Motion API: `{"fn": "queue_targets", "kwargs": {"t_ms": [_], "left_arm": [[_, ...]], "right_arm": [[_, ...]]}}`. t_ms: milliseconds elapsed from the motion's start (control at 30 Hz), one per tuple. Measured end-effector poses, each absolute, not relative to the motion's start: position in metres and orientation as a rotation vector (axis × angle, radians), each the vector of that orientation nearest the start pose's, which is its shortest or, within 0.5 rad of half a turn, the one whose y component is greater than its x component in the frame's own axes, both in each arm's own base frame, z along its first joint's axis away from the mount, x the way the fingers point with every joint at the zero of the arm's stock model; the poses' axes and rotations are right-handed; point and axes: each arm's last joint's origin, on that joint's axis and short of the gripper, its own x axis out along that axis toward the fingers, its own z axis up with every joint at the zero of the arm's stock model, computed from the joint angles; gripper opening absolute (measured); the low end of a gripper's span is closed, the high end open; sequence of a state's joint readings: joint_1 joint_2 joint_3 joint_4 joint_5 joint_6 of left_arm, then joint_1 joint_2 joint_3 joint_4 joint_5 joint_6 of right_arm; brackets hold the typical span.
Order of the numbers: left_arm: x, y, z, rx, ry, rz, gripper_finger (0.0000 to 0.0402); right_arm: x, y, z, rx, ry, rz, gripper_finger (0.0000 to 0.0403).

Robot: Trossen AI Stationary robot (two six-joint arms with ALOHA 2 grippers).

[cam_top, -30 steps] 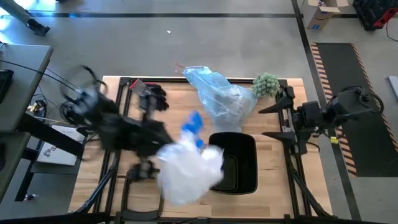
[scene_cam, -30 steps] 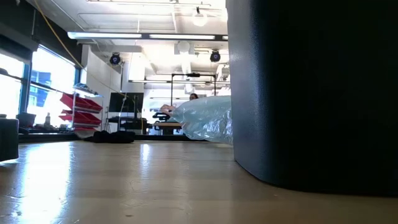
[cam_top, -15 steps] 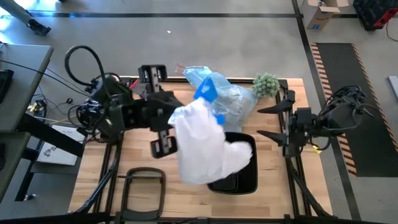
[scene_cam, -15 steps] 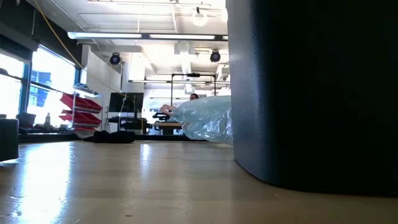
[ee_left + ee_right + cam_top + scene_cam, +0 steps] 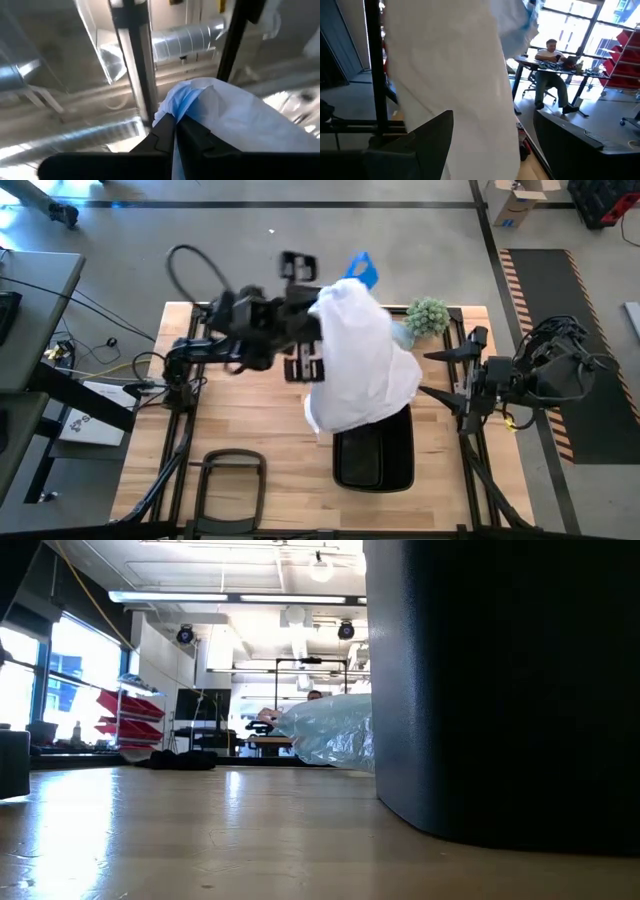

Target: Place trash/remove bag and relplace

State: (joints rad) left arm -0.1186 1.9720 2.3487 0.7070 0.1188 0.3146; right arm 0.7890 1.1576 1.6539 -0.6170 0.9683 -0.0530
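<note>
White bag [image 5: 360, 360] hangs over the black bin [image 5: 375, 450], pinched shut in the left pincer [image 5: 175, 131] above the surface's [image 5: 240, 430] far edge; right pincer [image 5: 440, 375] open beside it at the right edge.

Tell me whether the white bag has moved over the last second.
Yes. The white bag, held by the left pincer, swung from the black bin's left toward the table's far edge.
</note>
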Motion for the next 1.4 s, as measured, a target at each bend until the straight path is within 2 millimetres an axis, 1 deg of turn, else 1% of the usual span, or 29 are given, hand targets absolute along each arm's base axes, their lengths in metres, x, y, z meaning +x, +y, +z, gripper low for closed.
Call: {"fn": "queue_targets", "kwargs": {"t_ms": [100, 233, 300, 400, 533, 700, 833, 967, 1033, 1100, 1167, 1267, 1300, 1400], "left_arm": [[0.379, -0.037, 0.571, 0.135, -1.162, -0.139, 0.0000], [0.381, -0.028, 0.566, -0.019, -1.235, -0.236, 0.0000], [0.382, -0.026, 0.565, -0.055, -1.227, -0.259, 0.0000], [0.388, -0.026, 0.563, -0.071, -1.156, -0.299, 0.0000], [0.394, -0.029, 0.559, -0.042, -1.071, -0.400, 0.0000], [0.400, -0.030, 0.556, -0.034, -0.995, -0.407, 0.0000], [0.404, -0.029, 0.553, -0.039, -0.947, -0.400, 0.0000], [0.404, -0.029, 0.553, -0.045, -0.952, -0.388, 0.0000], [0.403, -0.029, 0.554, -0.044, -0.962, -0.387, 0.0000], [0.402, -0.027, 0.555, -0.040, -0.977, -0.384, 0.0000], [0.399, -0.025, 0.557, -0.041, -0.984, -0.381, 0.0000], [0.397, -0.022, 0.559, -0.039, -0.993, -0.381, 0.0000], [0.397, -0.023, 0.559, -0.042, -0.991, -0.384, 0.0000], [0.398, -0.023, 0.558, -0.031, -0.966, -0.403, 0.0000]], "right_arm": [[0.142, 0.118, 0.504, -0.153, 0.085, -0.170, 0.0265], [0.137, 0.122, 0.503, -0.167, 0.086, -0.190, 0.0265], [0.134, 0.124, 0.502, -0.168, 0.090, -0.189, 0.0265], [0.132, 0.125, 0.499, -0.159, 0.104, -0.192, 0.0265], [0.132, 0.127, 0.486, -0.142, 0.189, -0.129, 0.0265], [0.153, 0.142, 0.471, -0.168, 0.279, -0.069, 0.0266], [0.173, 0.155, 0.462, -0.259, 0.288, -0.112, 0.0266], [0.191, 0.158, 0.453, -0.280, 0.326, -0.133, 0.0262], [0.198, 0.159, 0.449, -0.264, 0.338, -0.152, 0.0245], [0.202, 0.161, 0.446, -0.265, 0.346, -0.165, 0.0209], [0.204, 0.164, 0.443, -0.269, 0.353, -0.161, 0.0152], [0.201, 0.170, 0.442, -0.261, 0.352, -0.143, 0.0044], [0.198, 0.172, 0.443, -0.266, 0.343, -0.146, 0.0023], [0.185, 0.183, 0.450, -0.220, 0.274, -0.192, 0.0012]]}}
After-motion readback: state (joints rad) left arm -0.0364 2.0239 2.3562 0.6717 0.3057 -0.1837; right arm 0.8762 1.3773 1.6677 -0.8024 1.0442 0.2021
